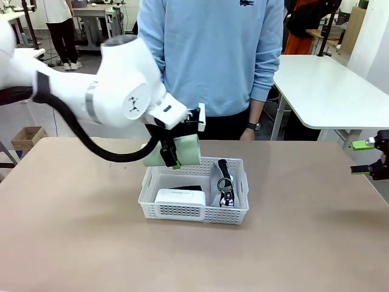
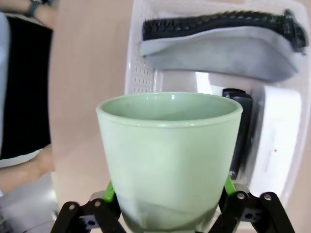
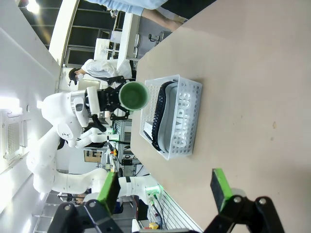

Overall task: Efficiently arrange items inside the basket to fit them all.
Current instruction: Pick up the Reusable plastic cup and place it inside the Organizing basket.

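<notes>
Across the desk [image 1: 73, 243] in the front view, the left end effector [image 1: 172, 153] holds the pale green cup [image 1: 182, 151] on its side, just above the basket's [image 1: 193, 213] far-left rim, likely lined up for the last free gap. Inside, the white block [image 1: 180, 197] lies front-left and the grey zip case [image 1: 225, 182] stands along the right wall, saving floor space. The right end effector [image 3: 165, 191] waits wide and empty at the desk's right edge, well apart. A person stands at the far side.

Left wrist view: green pads [image 2: 109, 191] clamp the cup near its base, mouth pointing away. Beyond it the case stands on edge against one wall; the black stapler [image 2: 241, 131] lies tucked beside the block.

Right wrist view: jaws spread, nothing between; basket and cup sit well off.
</notes>
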Robot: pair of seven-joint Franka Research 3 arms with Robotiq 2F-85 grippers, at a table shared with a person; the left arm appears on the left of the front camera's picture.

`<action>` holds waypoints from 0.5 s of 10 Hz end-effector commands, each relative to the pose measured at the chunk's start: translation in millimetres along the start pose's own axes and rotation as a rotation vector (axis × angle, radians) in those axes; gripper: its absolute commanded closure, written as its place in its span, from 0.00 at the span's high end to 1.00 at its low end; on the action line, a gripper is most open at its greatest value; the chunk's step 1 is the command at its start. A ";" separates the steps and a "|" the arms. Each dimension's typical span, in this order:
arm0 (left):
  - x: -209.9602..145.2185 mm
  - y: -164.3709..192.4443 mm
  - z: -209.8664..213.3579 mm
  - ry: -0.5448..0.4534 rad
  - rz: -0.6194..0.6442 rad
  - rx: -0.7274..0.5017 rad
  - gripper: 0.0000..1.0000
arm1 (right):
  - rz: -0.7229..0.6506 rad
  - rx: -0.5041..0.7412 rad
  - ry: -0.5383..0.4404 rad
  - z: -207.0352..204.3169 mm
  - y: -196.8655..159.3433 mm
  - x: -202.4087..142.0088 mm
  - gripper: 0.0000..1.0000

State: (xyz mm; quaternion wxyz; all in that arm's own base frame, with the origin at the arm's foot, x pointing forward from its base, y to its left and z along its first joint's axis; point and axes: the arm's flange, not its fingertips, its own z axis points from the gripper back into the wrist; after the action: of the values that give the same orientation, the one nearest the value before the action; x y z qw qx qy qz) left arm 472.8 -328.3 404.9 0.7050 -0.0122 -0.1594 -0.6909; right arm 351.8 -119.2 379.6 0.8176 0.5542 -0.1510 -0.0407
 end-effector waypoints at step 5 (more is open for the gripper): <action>31.9 -2.0 -51.0 0.149 0.010 -0.028 0.87 | 0.019 0.003 0.009 3.2 0.3 -0.7 1.00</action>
State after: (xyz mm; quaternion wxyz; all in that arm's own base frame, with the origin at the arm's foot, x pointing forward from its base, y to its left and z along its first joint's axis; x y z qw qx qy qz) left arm 480.6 -369.3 360.5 0.7153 0.0104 -0.1064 -0.6906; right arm 351.8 -119.2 379.6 0.8176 0.5542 -0.1510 -0.0407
